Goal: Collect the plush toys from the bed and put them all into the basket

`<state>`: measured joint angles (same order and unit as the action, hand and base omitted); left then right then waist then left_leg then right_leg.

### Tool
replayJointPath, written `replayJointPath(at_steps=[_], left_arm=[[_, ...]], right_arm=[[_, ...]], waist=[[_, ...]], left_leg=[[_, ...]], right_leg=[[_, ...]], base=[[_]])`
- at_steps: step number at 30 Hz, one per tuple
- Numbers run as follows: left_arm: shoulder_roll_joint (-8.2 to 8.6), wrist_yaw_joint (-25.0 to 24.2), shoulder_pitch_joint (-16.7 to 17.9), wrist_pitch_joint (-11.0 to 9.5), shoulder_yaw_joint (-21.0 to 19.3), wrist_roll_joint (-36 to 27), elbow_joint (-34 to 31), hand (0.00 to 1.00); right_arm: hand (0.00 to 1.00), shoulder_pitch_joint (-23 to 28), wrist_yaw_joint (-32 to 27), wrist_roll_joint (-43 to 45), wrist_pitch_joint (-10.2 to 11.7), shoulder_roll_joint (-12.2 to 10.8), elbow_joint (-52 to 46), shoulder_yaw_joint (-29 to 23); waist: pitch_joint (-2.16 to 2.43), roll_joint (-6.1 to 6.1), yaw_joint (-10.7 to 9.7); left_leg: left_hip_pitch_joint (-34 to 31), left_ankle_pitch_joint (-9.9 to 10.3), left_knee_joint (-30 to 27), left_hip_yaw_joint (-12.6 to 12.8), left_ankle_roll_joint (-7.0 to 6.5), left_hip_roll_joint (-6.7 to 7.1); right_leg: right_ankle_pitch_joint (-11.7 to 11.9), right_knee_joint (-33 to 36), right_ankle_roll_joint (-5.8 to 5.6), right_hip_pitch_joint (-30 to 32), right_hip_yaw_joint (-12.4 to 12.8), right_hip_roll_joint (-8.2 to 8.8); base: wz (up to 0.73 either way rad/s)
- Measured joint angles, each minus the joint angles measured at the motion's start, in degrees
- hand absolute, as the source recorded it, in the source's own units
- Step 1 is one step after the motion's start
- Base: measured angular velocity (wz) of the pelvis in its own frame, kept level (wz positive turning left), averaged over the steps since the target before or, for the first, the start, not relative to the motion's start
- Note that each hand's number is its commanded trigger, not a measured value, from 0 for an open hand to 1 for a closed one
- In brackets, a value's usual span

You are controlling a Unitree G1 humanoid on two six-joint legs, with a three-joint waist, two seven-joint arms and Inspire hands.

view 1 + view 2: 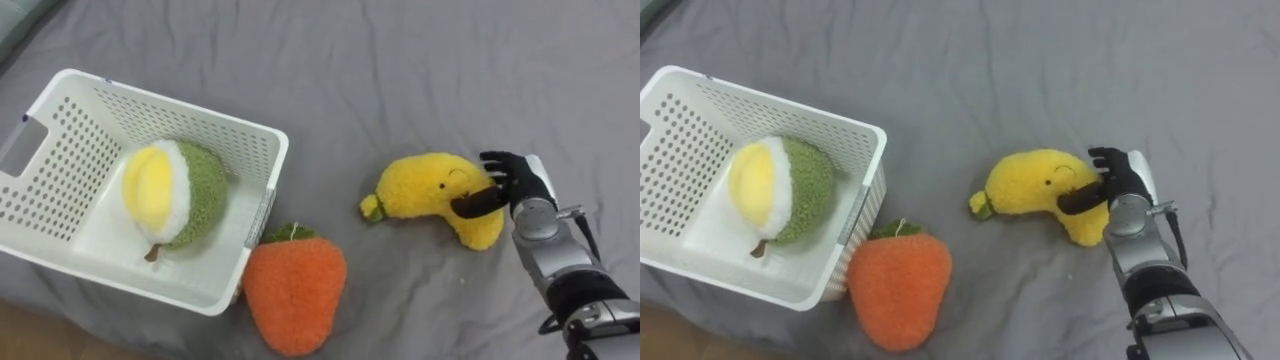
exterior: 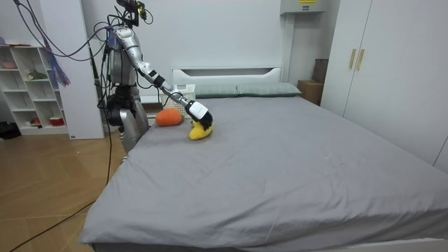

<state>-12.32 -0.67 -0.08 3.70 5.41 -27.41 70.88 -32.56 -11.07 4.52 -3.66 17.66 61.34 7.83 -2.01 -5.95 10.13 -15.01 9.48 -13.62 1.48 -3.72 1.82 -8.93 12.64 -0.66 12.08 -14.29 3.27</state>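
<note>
Yellow banana toy point(image 1: 425, 188) lying on the grey bed point(image 1: 400, 70), apart from the white basket point(image 1: 70, 150) and to its right, green stem end turned toward the basket. Right hand point(image 1: 520, 185) closing but still open at the thick end farthest from the stem: fingers point(image 1: 497, 165) splayed above it, dark thumb laid across the near face. Seen from the room, standing at the bedside with the right arm stretched out over the sheet to the toy. Judged light, soft and squashy, with nothing breakable; fuzzy pile unlikely to slip, but stuffing likely to give, so a shallow pinch liable to pull free on lifting. Best taken round the thick end or fat middle, seated deep against the palm, rather than by the thin stem; a hold at one end likely to leave the stem end drooping once raised. Orange carrot-shaped toy point(image 1: 295, 290) against the basket's near corner, between basket and banana, on the bed and not yet collected; probably just as light and soft, its wide body calling for a spread grasp. Green-and-yellow round toy point(image 1: 178, 195) already inside the basket. Stiff perforated walls and open top: room for a drop from above.
</note>
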Motion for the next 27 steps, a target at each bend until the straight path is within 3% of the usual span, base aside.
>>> replayJointPath(at_steps=[8,24,27], left_arm=[[-0.16,-0.1,0.0,0.0,0.0,0.0,0.0,0.0],[-0.48,-1.2,0.4,-0.1,-0.3,0.5,0.0,0.0],[-0.49,-1.4,0.9,-0.1,-1.8,0.5,-0.1,0.0]], right_arm=[[1.0,0.4,0.7,-0.7,-0.1,0.0,0.5,4.0],[1.0,0.4,2.3,1.0,-0.1,0.0,0.3,4.5],[1.0,2.2,2.5,1.0,-0.1,1.2,-4.4,4.5]], waist=[[0.02,-0.06,0.9],[0.11,-0.22,1.2],[0.12,-0.21,1.2]], left_leg=[[0.0,0.0,0.0,0.1,0.0,0.01],[1.9,0.0,0.0,0.1,0.0,0.02],[2.6,0.0,0.2,-0.1,0.02,0.01]], right_leg=[[0.0,0.0,0.0,0.0,-0.1,0.04],[0.0,0.0,0.0,-1.9,-0.2,0.05],[0.0,0.0,0.0,-2.6,-0.2,0.0]], base=[[0.0],[0.0],[0.01]])
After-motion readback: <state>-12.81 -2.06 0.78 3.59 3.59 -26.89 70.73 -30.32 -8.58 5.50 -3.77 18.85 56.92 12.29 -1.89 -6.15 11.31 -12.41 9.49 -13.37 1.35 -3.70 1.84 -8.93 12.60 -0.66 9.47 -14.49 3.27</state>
